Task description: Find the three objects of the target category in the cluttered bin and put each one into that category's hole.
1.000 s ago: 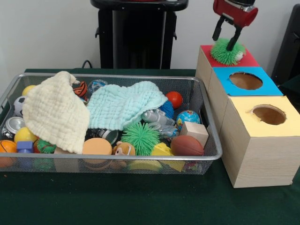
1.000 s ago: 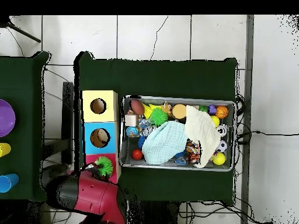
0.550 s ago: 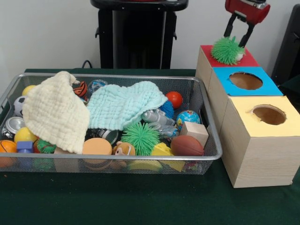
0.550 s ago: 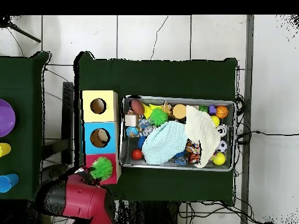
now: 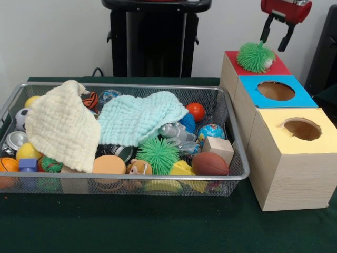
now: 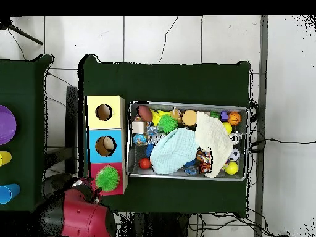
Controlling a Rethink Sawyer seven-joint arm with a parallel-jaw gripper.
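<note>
Spiky ball on box: a green spiky ball (image 5: 255, 57) sits on the red-topped box (image 5: 279, 66), covering its hole; a small white patch shows at its side.
Spiky ball in bin: a second green spiky ball (image 5: 157, 154) lies uncovered in the wire bin (image 5: 239, 158), toward the near wall, just beside the pale green cloth's edge.
Third green spiky toy: a smaller one (image 5: 51, 164) shows under the cream cloth's lower edge, partly hidden.
Red-topped box: last in a row of three boxes beside the bin, next to the blue-topped one.
</note>
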